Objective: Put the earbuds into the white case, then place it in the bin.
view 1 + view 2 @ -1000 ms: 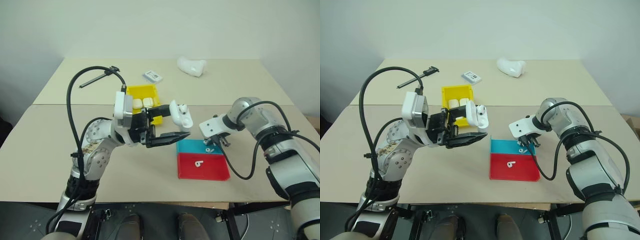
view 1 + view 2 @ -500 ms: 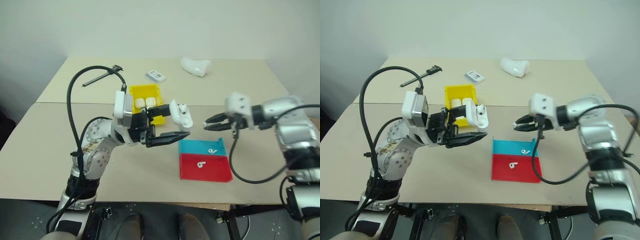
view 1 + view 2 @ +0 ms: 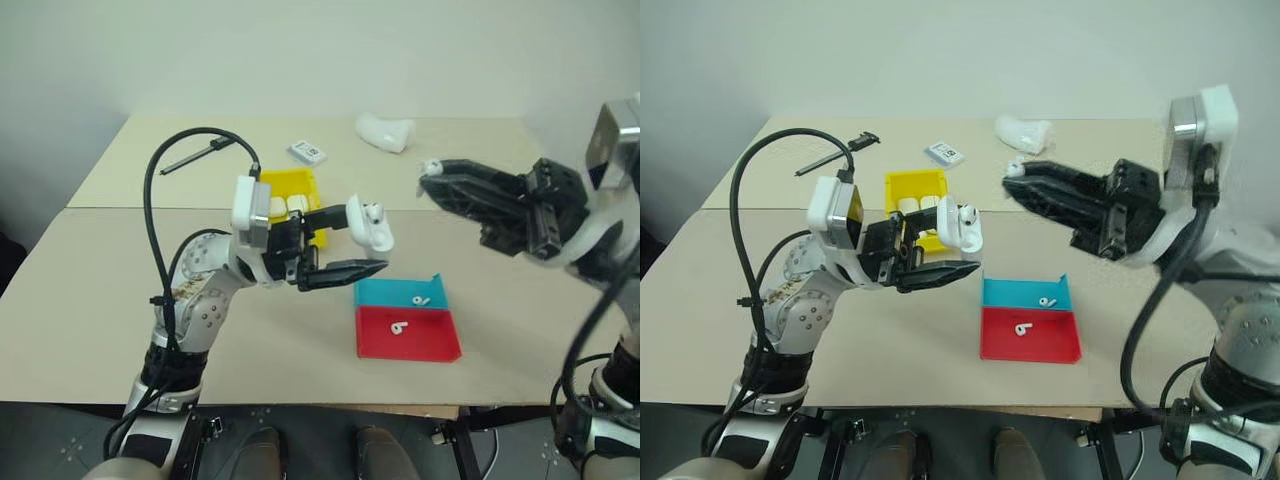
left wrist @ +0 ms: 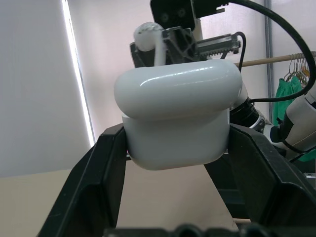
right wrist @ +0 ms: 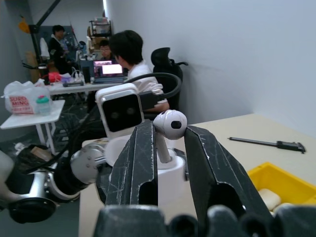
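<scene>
White case [image 4: 175, 116], lid open, clamped between left gripper [image 3: 345, 245] jaws above the tabletop [image 3: 300, 320]. Right gripper [image 5: 165, 148] jaws pinch 1 earbud [image 5: 169, 124] just beside the case.

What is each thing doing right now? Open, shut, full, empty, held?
White case: lid open, one earbud inside, held up by left gripper.
Earbud: pinched by right gripper.
Yellow bin: holds white pieces.
Blue tray: one earbud inside.
Red tray: one earbud inside.
</scene>
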You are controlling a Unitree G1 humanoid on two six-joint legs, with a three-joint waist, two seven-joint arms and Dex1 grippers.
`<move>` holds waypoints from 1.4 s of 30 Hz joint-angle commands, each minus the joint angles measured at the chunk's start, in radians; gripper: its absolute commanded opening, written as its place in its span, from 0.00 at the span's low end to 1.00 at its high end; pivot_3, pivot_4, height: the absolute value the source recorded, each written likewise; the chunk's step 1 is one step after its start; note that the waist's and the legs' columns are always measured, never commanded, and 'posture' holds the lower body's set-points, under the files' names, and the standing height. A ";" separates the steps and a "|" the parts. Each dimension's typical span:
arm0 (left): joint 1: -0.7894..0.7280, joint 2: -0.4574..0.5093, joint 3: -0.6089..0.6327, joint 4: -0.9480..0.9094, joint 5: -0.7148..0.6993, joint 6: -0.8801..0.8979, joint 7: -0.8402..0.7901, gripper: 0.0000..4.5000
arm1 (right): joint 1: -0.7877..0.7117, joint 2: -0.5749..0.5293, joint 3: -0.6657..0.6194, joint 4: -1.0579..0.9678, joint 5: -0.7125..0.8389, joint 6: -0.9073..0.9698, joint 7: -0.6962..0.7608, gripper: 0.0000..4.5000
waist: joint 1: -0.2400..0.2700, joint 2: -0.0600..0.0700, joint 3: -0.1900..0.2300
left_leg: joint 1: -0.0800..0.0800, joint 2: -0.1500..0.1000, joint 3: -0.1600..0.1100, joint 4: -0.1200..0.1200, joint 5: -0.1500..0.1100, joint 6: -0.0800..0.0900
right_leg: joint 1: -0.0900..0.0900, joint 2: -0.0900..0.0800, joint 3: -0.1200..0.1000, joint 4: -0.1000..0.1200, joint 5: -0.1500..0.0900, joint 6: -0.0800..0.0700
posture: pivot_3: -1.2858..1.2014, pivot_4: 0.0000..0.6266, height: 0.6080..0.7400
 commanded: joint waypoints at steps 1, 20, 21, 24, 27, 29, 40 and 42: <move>-0.031 -0.007 -0.001 -0.003 -0.017 0.000 -0.015 0.63 | 0.029 -0.004 0.045 -0.070 0.096 -0.018 -0.094 0.14 | 0.000 0.000 0.000 | 0.000 0.000 0.000 0.000 0.000 0.000 | 0.000 0.000 0.000 0.000 0.000 0.000 | 0.52 0.24 1.00; -0.037 -0.008 -0.003 0.008 -0.012 -0.004 -0.040 0.63 | 0.117 -0.140 0.116 -0.091 0.066 -0.108 -0.076 0.74 | 0.000 0.000 0.000 | -0.001 0.000 -0.002 0.000 0.000 0.000 | 0.000 0.000 -0.001 -0.001 0.000 0.000 | 0.52 0.24 1.00; -0.037 -0.008 -0.004 0.007 -0.012 -0.004 -0.038 0.63 | 0.122 -0.148 0.109 -0.090 0.065 -0.114 -0.069 0.74 | 0.000 0.000 0.000 | -0.001 0.000 -0.002 0.000 0.000 0.000 | 0.000 0.000 -0.001 -0.001 0.000 0.000 | 0.52 0.24 1.00; -0.034 -0.007 -0.005 0.008 -0.010 -0.004 -0.037 0.63 | 0.152 -0.177 0.067 -0.085 0.078 -0.132 -0.034 0.74 | 0.000 0.000 0.000 | -0.001 0.000 -0.003 0.000 0.000 0.000 | 0.000 0.000 -0.001 -0.001 0.000 0.000 | 0.52 0.24 1.00; -0.030 -0.006 -0.007 0.012 -0.007 -0.002 -0.036 0.63 | 0.185 -0.201 0.033 -0.082 0.093 -0.147 -0.002 0.74 | 0.001 0.000 0.000 | -0.001 0.000 -0.003 0.000 0.000 0.000 | 0.000 0.000 -0.001 -0.001 0.000 0.000 | 0.52 0.24 1.00; -0.023 -0.005 -0.015 0.021 0.006 -0.001 -0.032 0.63 | 0.192 -0.208 0.017 -0.080 0.086 -0.166 0.030 0.66 | 0.001 0.000 0.000 | -0.001 0.000 -0.003 0.000 0.000 0.000 | 0.000 0.000 -0.001 -0.001 0.000 0.000 | 0.52 0.24 1.00; -0.015 -0.028 -0.116 0.092 0.160 -0.066 -0.022 0.63 | -0.140 -0.330 0.224 0.053 -0.145 -0.141 0.127 0.01 | -0.002 0.000 0.000 | -0.001 0.000 -0.004 0.000 0.000 0.000 | -0.001 0.001 -0.001 -0.001 0.000 0.000 | 0.52 0.24 1.00; -0.021 -0.032 -0.132 0.107 0.188 -0.078 -0.023 0.63 | -0.264 -0.356 0.311 0.082 -0.157 -0.057 0.125 0.01 | -0.001 0.000 0.000 | -0.002 0.000 -0.003 0.000 0.000 0.000 | -0.002 0.001 0.001 0.000 0.000 0.000 | 0.52 0.24 1.00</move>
